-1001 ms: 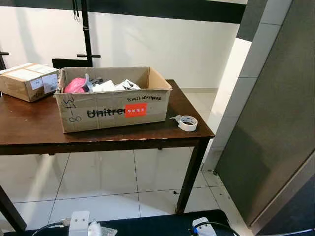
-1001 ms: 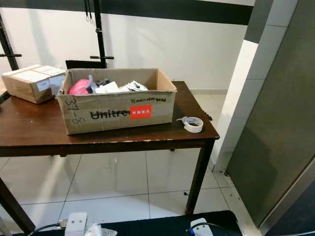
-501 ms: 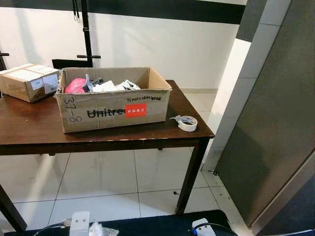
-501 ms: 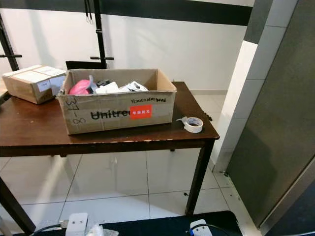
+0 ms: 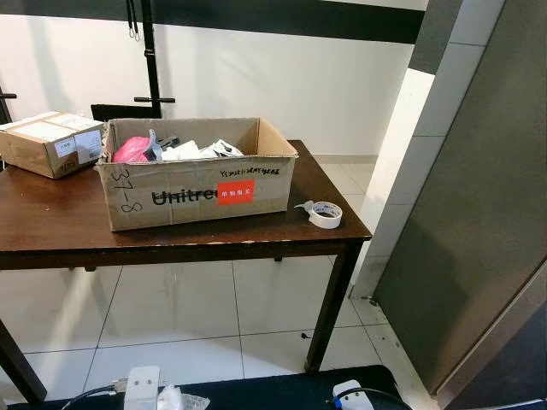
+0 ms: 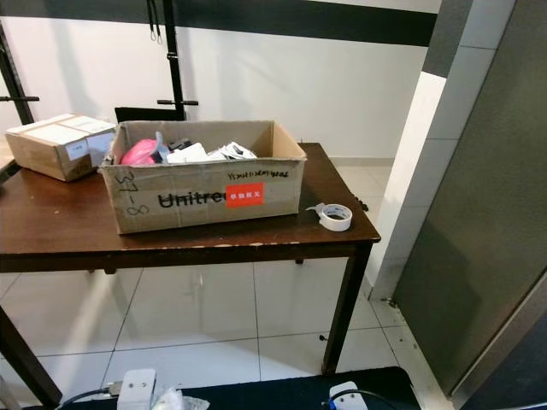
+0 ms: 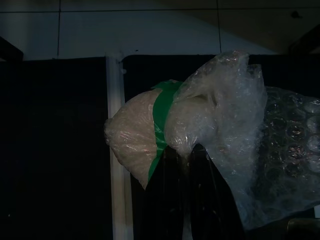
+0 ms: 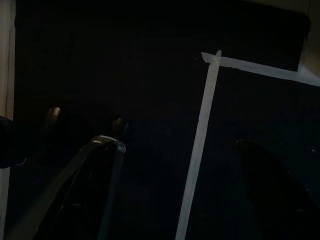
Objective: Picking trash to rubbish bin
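My left gripper [image 7: 186,156] hangs low and is shut on a crumpled bundle of clear bubble wrap [image 7: 220,115] with a pale lump bound by green tape [image 7: 161,120]. That bundle [image 5: 179,399] peeks in at the bottom edge of the left eye view. My right gripper [image 8: 180,167] hangs open over a dark mat, holding nothing. An open cardboard box [image 5: 201,192] marked "Unitree" stands on the brown table [image 5: 51,222]. It holds pink and white scraps [image 5: 171,149].
A roll of white tape [image 5: 325,213] lies near the table's right corner. A smaller closed carton [image 5: 47,141] sits at the back left. A grey door or panel [image 5: 479,222] stands to the right. White floor tiles [image 5: 171,307] run under the table, and a dark mat [image 5: 273,393] lies at my feet.
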`<state>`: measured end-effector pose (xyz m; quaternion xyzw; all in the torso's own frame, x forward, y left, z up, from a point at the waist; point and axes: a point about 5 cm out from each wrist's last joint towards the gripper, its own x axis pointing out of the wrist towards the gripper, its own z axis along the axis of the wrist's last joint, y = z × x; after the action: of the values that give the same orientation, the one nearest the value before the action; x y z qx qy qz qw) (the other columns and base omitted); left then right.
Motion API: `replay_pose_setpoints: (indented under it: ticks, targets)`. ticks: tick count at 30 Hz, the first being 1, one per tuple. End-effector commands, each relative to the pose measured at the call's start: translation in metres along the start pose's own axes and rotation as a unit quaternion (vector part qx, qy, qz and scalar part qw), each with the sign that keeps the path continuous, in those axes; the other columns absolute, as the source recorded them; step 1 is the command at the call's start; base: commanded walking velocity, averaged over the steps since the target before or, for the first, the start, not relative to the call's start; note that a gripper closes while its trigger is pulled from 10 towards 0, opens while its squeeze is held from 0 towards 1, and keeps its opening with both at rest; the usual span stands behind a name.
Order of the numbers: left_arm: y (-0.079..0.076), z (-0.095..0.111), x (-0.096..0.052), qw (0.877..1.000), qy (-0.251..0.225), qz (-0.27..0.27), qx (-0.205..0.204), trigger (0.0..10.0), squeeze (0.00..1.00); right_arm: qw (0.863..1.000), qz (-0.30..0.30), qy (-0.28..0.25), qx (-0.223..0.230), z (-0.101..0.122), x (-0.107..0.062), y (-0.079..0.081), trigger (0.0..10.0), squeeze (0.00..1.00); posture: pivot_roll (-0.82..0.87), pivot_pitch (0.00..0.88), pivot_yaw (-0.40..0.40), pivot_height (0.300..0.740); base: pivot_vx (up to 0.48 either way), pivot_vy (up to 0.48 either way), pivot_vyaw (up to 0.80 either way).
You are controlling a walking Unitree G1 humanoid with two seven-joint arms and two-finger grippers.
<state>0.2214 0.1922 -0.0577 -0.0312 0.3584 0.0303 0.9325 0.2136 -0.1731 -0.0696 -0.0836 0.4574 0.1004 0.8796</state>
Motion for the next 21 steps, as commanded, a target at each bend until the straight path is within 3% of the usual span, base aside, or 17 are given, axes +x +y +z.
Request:
replay_pose_setpoints:
  ticks: [1, 21]
  targets:
    - [-0.0053, -0.0055, -0.0009, 1.000, 0.007, -0.007, 0.004, 10.0, 0.00, 1.000, -0.001, 0.004, -0.009, -0.0014, -0.0001, -0.0003, 10.0, 0.00, 0.05, 0.000, -0.068, 0.740, 0.000, 0.000, 0.00]
    - [-0.0061, 0.0011, -0.0002, 1.000, -0.015, -0.013, -0.007, 10.0, 0.00, 1.000, 0.004, 0.003, -0.010, -0.0005, 0.0005, 0.0034, 10.0, 0.00, 0.05, 0.000, -0.072, 0.740, 0.381, 0.000, 0.00]
